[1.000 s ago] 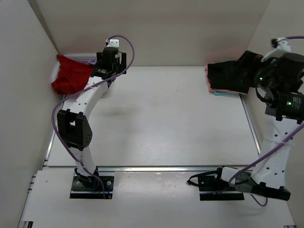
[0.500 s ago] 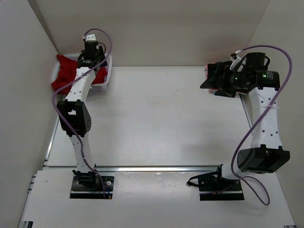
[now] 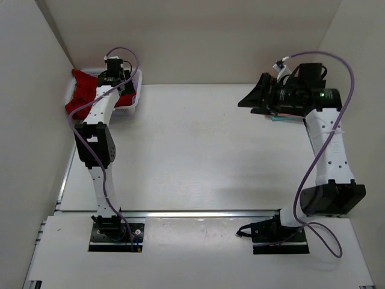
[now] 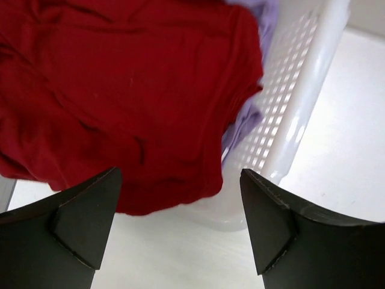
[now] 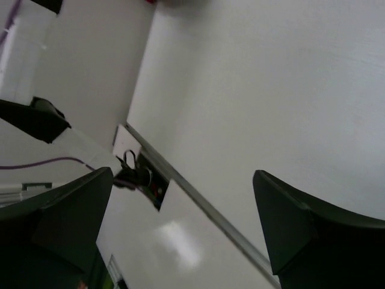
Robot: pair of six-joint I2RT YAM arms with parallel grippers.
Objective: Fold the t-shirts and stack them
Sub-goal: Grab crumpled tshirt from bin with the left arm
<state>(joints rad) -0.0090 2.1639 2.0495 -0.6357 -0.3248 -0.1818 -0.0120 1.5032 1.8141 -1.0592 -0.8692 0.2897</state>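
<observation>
A deep red t-shirt (image 3: 81, 99) lies crumpled in and over the white lattice basket (image 3: 133, 101) at the far left corner. In the left wrist view the red shirt (image 4: 120, 90) fills the upper left of the frame, with a lavender shirt (image 4: 251, 115) under it against the basket wall (image 4: 301, 90). My left gripper (image 3: 120, 85) (image 4: 179, 174) is open and empty just above the red shirt. My right gripper (image 3: 248, 100) (image 5: 181, 174) is open and empty, held in the air and pointing left. Only a teal edge (image 3: 278, 118) of the far-right stack shows under the right arm.
Walls close in the table on the left, back and right. A metal rail (image 3: 210, 212) runs along the near edge in front of the arm bases. The right wrist view looks across the white table (image 5: 271, 90) toward the left arm's base (image 5: 135, 174).
The right gripper has swung left, off the black shirt on the stack. The left gripper has settled over the basket's red shirt.
</observation>
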